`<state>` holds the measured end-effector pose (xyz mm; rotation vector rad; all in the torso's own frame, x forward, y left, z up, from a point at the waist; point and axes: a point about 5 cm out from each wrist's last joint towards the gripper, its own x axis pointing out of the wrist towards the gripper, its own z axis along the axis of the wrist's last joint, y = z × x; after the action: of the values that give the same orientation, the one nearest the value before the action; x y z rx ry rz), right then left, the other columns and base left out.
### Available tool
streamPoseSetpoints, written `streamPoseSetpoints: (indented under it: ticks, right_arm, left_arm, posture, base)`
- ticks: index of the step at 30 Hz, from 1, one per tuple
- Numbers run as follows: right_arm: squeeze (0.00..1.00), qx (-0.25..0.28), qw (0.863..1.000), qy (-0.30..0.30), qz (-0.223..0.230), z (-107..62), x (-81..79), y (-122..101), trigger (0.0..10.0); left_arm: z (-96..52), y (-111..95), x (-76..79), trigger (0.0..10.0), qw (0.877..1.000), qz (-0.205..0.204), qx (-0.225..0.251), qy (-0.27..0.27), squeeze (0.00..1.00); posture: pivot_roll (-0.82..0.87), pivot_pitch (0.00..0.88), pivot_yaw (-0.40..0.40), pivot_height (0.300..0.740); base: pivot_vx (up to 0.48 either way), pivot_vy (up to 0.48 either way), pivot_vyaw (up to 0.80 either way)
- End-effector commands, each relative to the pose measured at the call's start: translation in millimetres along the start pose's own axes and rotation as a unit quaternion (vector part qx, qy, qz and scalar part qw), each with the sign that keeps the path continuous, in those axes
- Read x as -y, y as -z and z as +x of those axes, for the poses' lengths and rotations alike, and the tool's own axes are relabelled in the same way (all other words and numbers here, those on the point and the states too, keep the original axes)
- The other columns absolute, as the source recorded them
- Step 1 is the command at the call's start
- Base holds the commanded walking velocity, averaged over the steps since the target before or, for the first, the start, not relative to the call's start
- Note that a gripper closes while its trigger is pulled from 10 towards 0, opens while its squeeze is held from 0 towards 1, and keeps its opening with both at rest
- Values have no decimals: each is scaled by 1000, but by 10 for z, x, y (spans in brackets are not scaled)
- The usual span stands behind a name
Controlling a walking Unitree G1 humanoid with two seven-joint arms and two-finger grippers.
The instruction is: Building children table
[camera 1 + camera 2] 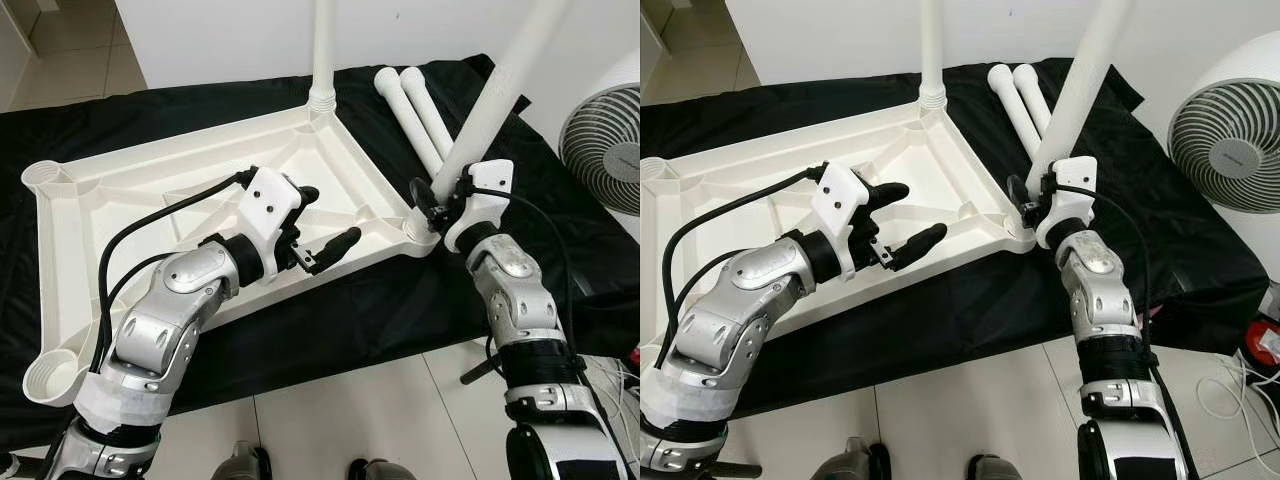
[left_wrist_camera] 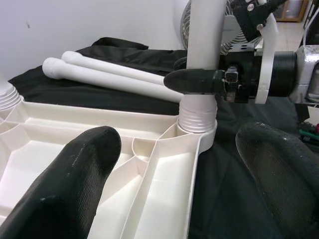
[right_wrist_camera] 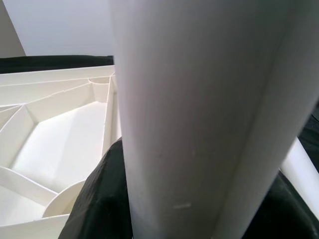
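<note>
Left eye view: right tool (image 1: 437,196) clamped on a white leg (image 1: 487,110) seated at the near right corner socket of the upturned tabletop (image 1: 180,190)

The tabletop lies underside up on a black cloth (image 1: 400,310) on a table; another leg (image 1: 323,50) stands upright in the far corner at about 12 o'clock. The held leg leans toward 1 o'clock, so I judge it could cross-thread or pop out of the socket if turned while tilted. The left tool (image 1: 322,222) hovers over the tray's inner ribs, fingers apart and holding nothing, so the tabletop may slide on the cloth under torque. Two spare legs (image 1: 415,110) lie touching each other at 1 o'clock just behind the held leg, and a fan (image 1: 605,140) stands at 3 o'clock, both crowding the right arm's swing
</note>
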<state>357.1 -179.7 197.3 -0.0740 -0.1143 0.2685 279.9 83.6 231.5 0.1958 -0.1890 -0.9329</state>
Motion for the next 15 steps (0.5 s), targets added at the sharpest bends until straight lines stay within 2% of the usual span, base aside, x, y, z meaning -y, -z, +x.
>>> streamPoseSetpoints:
  ticks: [1, 9, 15]
  right_arm:
    - [0, -122, 992, 18, 13, -132, 41, 506, 10000]
    - [0, -122, 992, 13, 7, -149, -16, 530, 10000]
    - [0, -120, 992, 30, 25, -185, -47, 551, 10000]
  left_arm:
    - [-4, 17, -9, 10000, 1000, 4, -6, -9, 0]
    - [-19, 22, -2, 10000, 1000, 3, -7, -13, 0]
    - [-18, 21, 4, 10000, 1000, 3, -6, -12, 0]
  posture:
    - [-74, 152, 62, 740]
    - [-65, 153, 53, 740]
    - [-69, 151, 51, 740]
  base:
    - [0, 0, 0]
    - [0, 0, 0]
    - [0, 0, 0]
